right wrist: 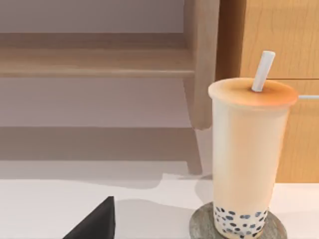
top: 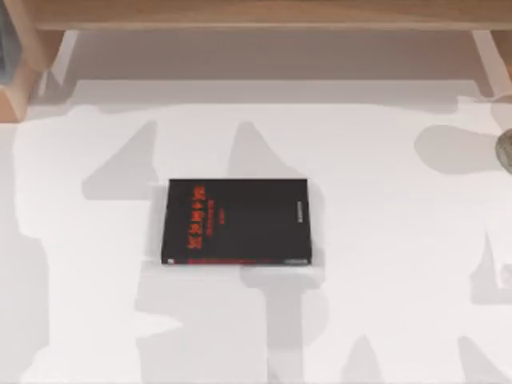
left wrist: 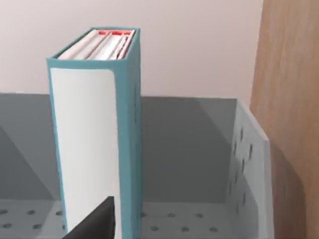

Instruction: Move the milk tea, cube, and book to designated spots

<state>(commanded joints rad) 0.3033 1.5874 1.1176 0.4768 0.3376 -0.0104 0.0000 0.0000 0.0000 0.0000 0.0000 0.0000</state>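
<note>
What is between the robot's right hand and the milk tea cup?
Nothing visible. In the right wrist view, the tall peach milk tea cup with a white straw stands upright on a grey round stone coaster, with only bare white table between it and the dark tip of the right hand.

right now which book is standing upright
The teal book, standing on end in the grey bin. The black book lies flat on the table.

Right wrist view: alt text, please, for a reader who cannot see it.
A tall milk tea with a white straw stands upright on a grey disc on the white table, beside wooden furniture. A dark gripper finger juts in nearby.
</note>
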